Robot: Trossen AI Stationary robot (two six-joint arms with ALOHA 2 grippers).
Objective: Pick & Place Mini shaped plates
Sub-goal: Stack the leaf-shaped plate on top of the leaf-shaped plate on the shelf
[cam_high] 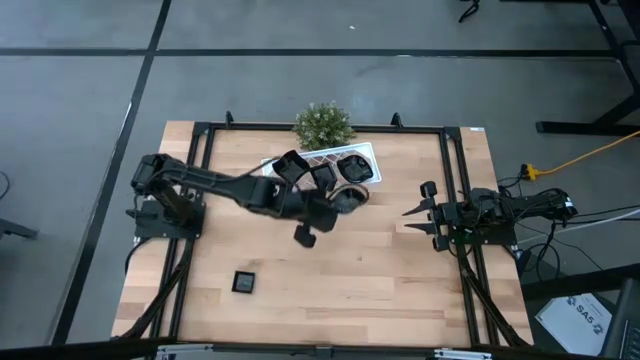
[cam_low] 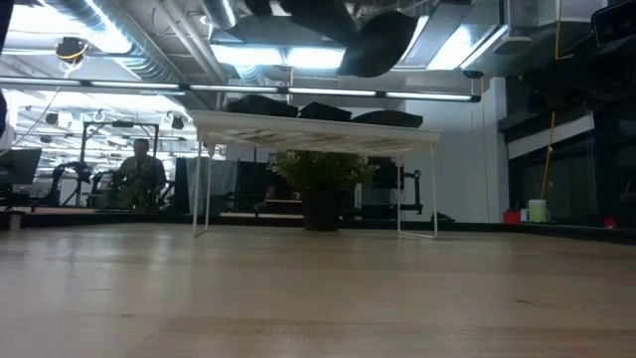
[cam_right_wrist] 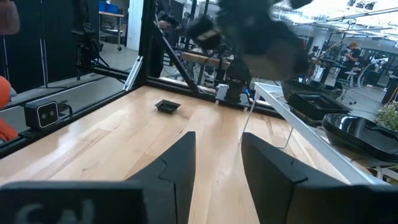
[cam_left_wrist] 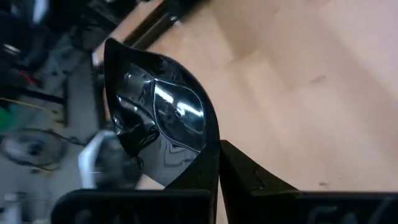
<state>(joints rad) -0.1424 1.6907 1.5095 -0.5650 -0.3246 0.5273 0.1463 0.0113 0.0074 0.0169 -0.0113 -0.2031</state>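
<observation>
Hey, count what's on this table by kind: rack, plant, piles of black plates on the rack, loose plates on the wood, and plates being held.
White rack: 1
Plant: 1
Plate piles on the rack: 3
Loose plate on the bare wood: 1
Held plate in the left claw: 1
Total: 7

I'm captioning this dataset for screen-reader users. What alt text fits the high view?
Seen from above, the left gripper, shut on a black plate, hangs over the middle of the wooden table, beside a white rack stacked with more black plates and a small green plant. One square plate lies alone near the front, and the right gripper waits open at the right edge.
</observation>
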